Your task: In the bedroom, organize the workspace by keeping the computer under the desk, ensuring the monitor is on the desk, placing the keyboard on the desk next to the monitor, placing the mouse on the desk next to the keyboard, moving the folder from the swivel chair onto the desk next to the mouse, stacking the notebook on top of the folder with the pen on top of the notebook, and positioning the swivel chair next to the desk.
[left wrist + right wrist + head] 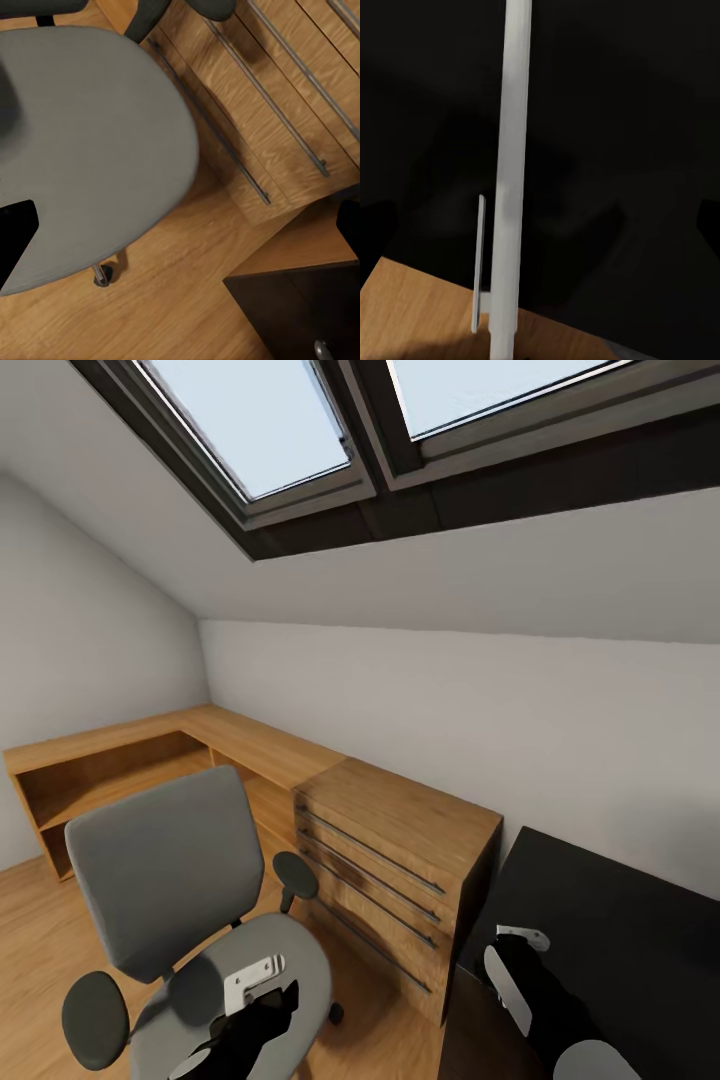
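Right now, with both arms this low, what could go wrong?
The left gripper hangs close over the swivel chair. A nudge could roll it into the wooden drawer cabinet. By the right gripper, a white stick-like thing reaches past the desk edge and might drop to the floor.

Head view: high, facing forward and down over swivel chair point(190, 900), wooden drawer cabinet point(400, 870) and counter point(620, 930). Left wrist view: close, looking down on the same chair seat point(90, 157) and cabinet drawers point(277, 105). Right wrist view: very near the black counter point(622, 112).
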{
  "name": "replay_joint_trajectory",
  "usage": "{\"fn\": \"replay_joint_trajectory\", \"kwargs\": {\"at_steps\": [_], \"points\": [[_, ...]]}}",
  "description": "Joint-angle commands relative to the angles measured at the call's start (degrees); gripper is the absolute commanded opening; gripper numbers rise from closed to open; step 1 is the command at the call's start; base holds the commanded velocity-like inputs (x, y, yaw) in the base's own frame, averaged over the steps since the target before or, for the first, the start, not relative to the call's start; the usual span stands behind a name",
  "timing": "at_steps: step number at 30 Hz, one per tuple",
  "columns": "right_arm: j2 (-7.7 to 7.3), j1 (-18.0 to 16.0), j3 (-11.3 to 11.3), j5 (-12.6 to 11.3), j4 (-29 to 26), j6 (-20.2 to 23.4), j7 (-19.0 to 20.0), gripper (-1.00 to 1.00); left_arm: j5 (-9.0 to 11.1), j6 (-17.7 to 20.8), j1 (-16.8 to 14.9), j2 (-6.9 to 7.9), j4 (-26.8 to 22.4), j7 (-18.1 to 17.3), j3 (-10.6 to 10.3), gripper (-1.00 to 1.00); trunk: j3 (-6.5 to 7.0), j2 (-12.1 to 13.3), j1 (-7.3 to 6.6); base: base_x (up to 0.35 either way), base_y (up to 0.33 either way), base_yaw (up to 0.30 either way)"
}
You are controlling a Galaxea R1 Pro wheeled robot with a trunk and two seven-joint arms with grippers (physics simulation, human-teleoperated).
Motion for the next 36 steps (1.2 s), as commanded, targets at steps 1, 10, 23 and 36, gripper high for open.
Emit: {"fn": "replay_joint_trajectory", "kwargs": {"at_steps": [1,10,23,36], "points": [[-0.07,-0.03,0.3,-0.58,-0.06,0.18,-0.54,1.0,0.47,0.09,-0.02,-0.01,-0.1,0.43,-0.02,1.0,-0.06,-0.04,0.01,0.0,0.0,0.0],[-0.07,-0.03,0.3,-0.58,-0.04,0.14,-0.54,1.0,0.48,0.1,-0.02,-0.01,-0.1,0.35,-0.02,1.0,-0.6,-1.25,0.67,0.0,0.0,0.0],[-0.07,-0.03,0.32,-0.58,-0.04,0.13,-0.54,1.0,0.48,0.1,-0.02,-0.01,-0.1,0.38,-0.02,1.0,-1.32,-2.85,1.54,0.0,0.0,0.0],[-0.07,-0.03,0.33,-0.52,-0.06,0.13,-0.54,1.0,0.48,0.11,-0.02,-0.01,-0.1,0.42,-0.02,1.0,-2.03,-4.45,2.42,0.0,0.0,0.0]]}}
